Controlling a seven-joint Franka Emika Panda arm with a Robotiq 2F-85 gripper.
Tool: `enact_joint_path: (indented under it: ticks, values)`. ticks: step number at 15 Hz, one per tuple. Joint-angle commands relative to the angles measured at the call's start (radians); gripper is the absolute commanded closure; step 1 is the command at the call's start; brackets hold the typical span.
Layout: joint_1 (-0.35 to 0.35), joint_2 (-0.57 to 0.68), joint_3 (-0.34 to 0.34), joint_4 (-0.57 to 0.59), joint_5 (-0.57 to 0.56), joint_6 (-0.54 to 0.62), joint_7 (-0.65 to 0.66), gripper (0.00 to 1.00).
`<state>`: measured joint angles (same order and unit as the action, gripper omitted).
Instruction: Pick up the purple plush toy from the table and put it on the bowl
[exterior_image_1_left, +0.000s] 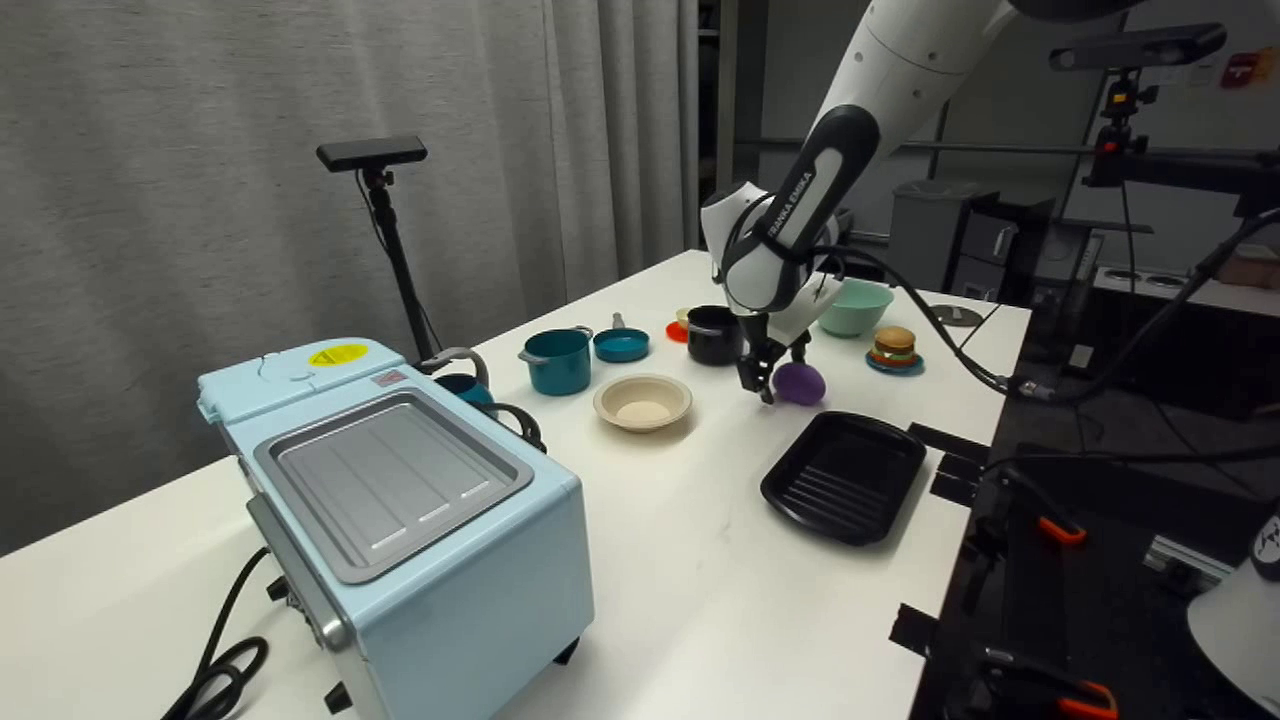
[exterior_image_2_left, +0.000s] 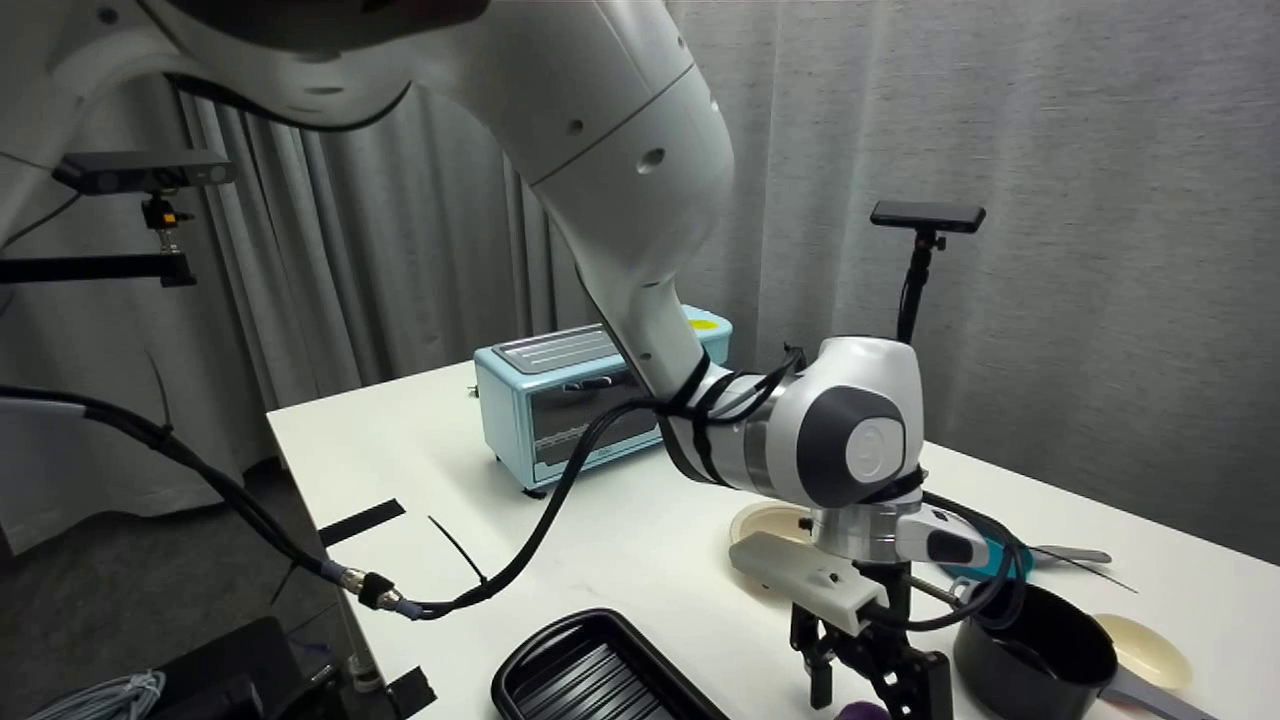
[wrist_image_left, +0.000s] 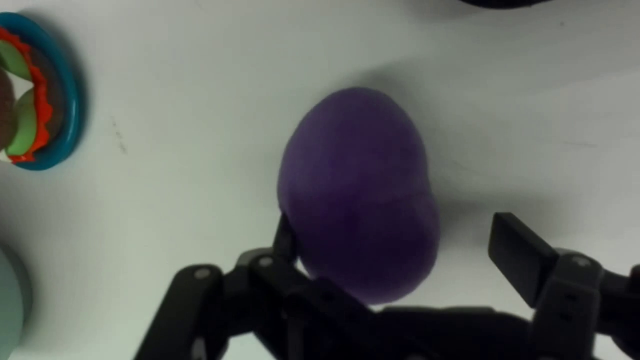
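The purple plush toy (exterior_image_1_left: 799, 384) lies on the white table (exterior_image_1_left: 690, 530), right by the black gripper. It fills the middle of the wrist view (wrist_image_left: 357, 185); only its top edge shows in an exterior view (exterior_image_2_left: 862, 711). My gripper (wrist_image_left: 400, 247) is open and low around the toy's near end. Its left finger touches or nearly touches the toy; a gap separates the right finger from it. The gripper also shows in both exterior views (exterior_image_1_left: 782, 370) (exterior_image_2_left: 878, 690). The cream-beige bowl (exterior_image_1_left: 642, 410) stands on the table apart from the gripper; the arm partly hides it in an exterior view (exterior_image_2_left: 768, 518).
A black ribbed tray (exterior_image_1_left: 845, 478) lies close to the toy. A black pot (exterior_image_1_left: 714, 338), a teal pot (exterior_image_1_left: 560, 362), a mint bowl (exterior_image_1_left: 855, 308) and a toy burger (exterior_image_1_left: 893, 347) stand around. A light-blue toaster oven (exterior_image_1_left: 480, 590) stands beyond the bowl. Cables hang from the arm.
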<state>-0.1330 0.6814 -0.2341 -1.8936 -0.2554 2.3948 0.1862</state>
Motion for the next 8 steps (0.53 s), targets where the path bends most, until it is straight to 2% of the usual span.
enact_joint_path:
  ticks: [1,5,8]
  values:
    - [0.006,0.036,-0.023,0.052,-0.004,-0.03,-0.019,0.34]
    - [0.008,0.005,-0.018,0.075,0.009,-0.035,-0.019,0.66]
    - [0.012,-0.018,-0.007,0.105,0.023,-0.042,-0.014,0.86]
